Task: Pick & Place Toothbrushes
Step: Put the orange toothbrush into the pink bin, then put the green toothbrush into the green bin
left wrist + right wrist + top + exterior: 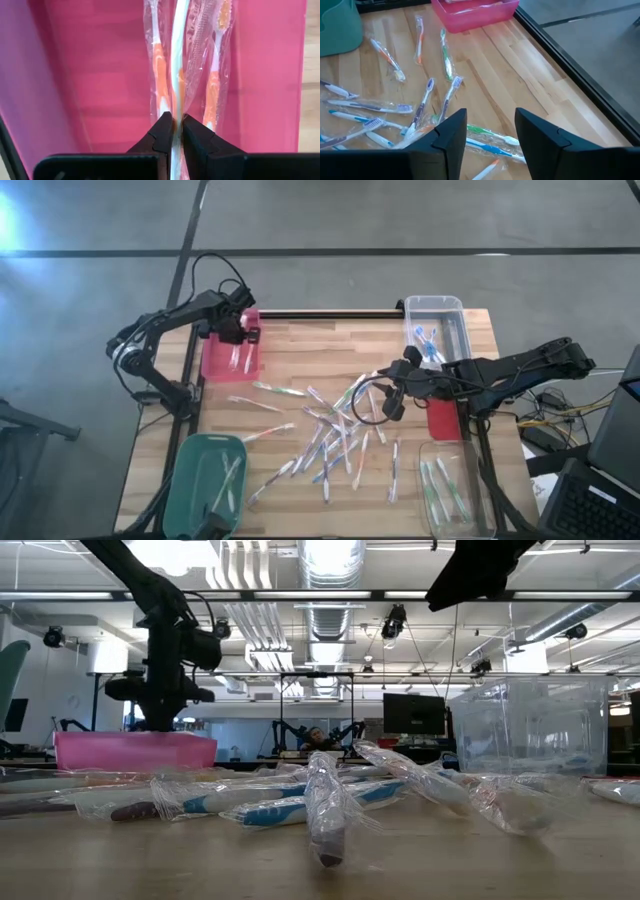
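Several wrapped toothbrushes [330, 440] lie loose across the middle of the wooden table. My left gripper [177, 120] stands over the pink bin [228, 352] at the far left, pointing down and shut on a white and orange toothbrush [177, 55] in clear wrap. Two more orange toothbrushes [159, 65] lie flat on the bin's floor. In the low view, my left gripper [160, 722] reaches down to the bin's rim. My right gripper [490, 120] hovers open above the loose toothbrushes, right of the middle [388, 395], with nothing between its fingers. My left gripper pinches the wrapped toothbrush's handle [176, 107] between its two fingertips, coming from above and pointing down. The toothbrush runs on from the fingertips down into the pink bin. Whether its lower end touches the bin's floor, I cannot tell.
A green bin [205, 480] stands at the near left. One clear bin [435, 328] holding blue toothbrushes stands at the far right, and another clear bin [455, 492] at the near right. A black rail [330, 313] runs along the far edge.
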{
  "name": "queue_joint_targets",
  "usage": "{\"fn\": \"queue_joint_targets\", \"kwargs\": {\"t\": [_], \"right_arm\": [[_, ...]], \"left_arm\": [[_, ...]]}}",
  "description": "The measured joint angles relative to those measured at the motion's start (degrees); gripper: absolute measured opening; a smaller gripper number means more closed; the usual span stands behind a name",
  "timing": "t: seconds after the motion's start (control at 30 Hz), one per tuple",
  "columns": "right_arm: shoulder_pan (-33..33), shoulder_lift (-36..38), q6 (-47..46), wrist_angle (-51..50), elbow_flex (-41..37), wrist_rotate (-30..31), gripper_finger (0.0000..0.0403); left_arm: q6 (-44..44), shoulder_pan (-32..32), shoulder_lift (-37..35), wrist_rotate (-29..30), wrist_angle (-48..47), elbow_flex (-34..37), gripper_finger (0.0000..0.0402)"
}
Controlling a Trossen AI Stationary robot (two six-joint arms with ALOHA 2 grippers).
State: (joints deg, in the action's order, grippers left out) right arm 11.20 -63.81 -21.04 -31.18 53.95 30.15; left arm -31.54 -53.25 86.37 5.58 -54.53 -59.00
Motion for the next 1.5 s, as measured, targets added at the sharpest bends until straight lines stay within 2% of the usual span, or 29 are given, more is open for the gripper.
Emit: {"fn": "queue_joint_targets", "kwargs": {"t": [0.13, 0.5, 0.93, 1.13, 1.3, 1.5], "right_arm": [[0.00, 0.00, 0.00, 0.00, 0.00, 0.00, 0.0150], [0.00, 0.00, 0.04, 0.02, 0.00, 0.00, 0.0127], [0.00, 0.00, 0.22, 0.02, 0.00, 0.00, 0.0111], [0.00, 0.00, 0.22, 0.02, 0.00, 0.02, 0.0112], [0.02, 0.00, 0.46, 0.00, 0.00, 0.02, 0.0128], [0.02, 0.00, 0.64, 0.00, 0.00, 0.00, 0.0147]], "left_arm": [[2.13, 0.00, 0.00, -0.21, 0.44, 0.02, 0.0034], [2.57, 0.00, 0.00, -0.30, 0.81, -0.21, 0.0090], [4.23, -0.02, -0.04, -0.41, 0.59, -0.33, 0.0128], [7.91, -0.15, -0.66, -1.67, -4.07, -5.05, 0.0131], [7.96, 0.04, -2.71, -1.80, -7.99, -10.01, 0.0131], [7.99, 1.27, -6.69, -2.03, -8.41, -12.71, 0.0131]]}}
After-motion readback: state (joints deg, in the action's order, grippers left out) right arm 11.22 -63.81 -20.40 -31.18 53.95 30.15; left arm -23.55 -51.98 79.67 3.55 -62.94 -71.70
